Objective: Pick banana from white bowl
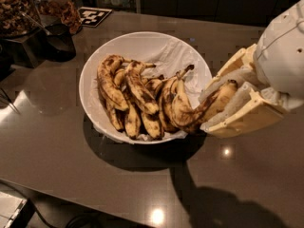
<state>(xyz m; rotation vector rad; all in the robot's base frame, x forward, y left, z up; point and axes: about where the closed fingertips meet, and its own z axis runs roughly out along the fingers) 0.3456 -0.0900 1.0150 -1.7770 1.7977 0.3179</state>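
The white bowl (142, 35), lined with crumpled white paper, stands on the dark table and holds several mottled bananas. My gripper (207, 106) is at the bowl's right rim, its cream fingers (247, 120) shut on the long curved banana (188, 118). The banana's yellow end (227, 90) lies between the fingers. Its curved, darker part hangs over the rim and still touches the other bananas (128, 94) in the bowl.
Two jars of snacks (14, 8) and a dark container (54, 37) stand at the back left. A black-and-white marker tag (93, 16) lies behind the bowl. A white object (9, 208) is at the bottom left corner, beside a cable.
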